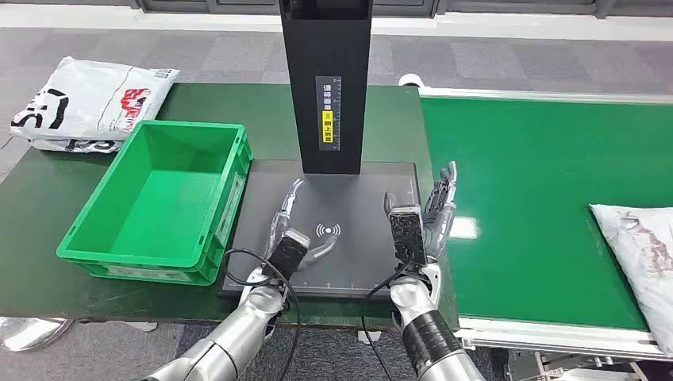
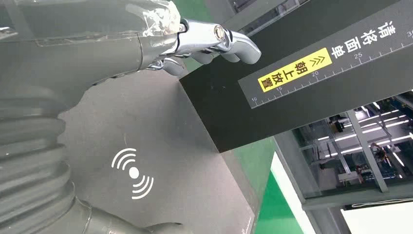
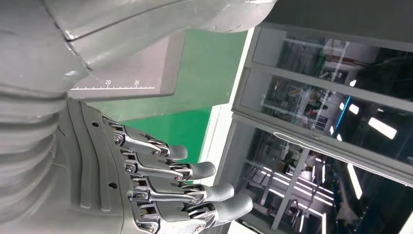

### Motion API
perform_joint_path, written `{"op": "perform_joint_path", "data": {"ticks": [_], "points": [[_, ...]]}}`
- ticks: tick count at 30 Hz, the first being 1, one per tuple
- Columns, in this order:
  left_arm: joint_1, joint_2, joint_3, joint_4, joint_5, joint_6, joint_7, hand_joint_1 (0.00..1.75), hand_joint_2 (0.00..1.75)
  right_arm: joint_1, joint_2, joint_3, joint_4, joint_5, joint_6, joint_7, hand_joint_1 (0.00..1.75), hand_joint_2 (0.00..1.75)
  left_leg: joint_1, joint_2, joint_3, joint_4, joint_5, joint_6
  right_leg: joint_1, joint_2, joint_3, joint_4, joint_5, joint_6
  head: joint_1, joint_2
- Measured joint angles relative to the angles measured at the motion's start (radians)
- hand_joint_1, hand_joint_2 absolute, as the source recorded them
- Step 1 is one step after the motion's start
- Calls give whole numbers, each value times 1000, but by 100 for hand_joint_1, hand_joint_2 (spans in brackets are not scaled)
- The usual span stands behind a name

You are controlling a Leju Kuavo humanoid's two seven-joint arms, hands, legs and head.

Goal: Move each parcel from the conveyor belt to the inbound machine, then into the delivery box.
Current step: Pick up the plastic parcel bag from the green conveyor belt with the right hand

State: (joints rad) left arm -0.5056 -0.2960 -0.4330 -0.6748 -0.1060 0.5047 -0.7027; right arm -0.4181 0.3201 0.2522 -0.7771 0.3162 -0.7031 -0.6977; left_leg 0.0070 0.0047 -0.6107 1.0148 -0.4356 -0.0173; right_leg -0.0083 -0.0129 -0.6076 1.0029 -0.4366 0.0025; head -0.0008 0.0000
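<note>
A parcel-sorting station in a warehouse-like hall — a green conveyor belt (image 1: 540, 198) beside a black scanning machine (image 1: 327, 87), a green crate (image 1: 159, 198), bagged parcels (image 1: 87, 103) — glass partitions (image 3: 331, 122) and strip lights beyond.

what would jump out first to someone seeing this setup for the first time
Probably the bright green crate, empty, at the left of the dark table, beside the black scanner pad with its tall black column. Both hands hover empty over that pad, the left hand and the right hand with fingers apart. A white parcel lies on the green conveyor belt at the right, and another white parcel lies behind the crate.
</note>
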Motion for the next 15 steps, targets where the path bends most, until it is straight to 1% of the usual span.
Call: {"op": "perform_joint_path", "data": {"ticks": [5,9,12,15], "points": [[2,0,0,-5,10,-1,0,0,175,0,0,1,0,-19,0,0,0,175,0,0,0,0,0,0,0,0,0,0,0,0,0,0],[7,0,1,-29,49,-19,0,0,175,-1,-3,16,0,-80,4,0,0,175,0,0,0,0,0,0,0,0,0,0,0,0,0,0],[7,0,2,-37,48,-21,0,0,175,-3,-6,35,0,-137,14,0,0,175,0,0,0,0,0,0,0,0,0,0,0,0,0,0],[7,0,2,-41,43,-21,0,0,175,-5,-8,44,0,-154,16,0,0,175,0,0,0,0,0,0,0,0,0,0,0,0,0,0]]}}
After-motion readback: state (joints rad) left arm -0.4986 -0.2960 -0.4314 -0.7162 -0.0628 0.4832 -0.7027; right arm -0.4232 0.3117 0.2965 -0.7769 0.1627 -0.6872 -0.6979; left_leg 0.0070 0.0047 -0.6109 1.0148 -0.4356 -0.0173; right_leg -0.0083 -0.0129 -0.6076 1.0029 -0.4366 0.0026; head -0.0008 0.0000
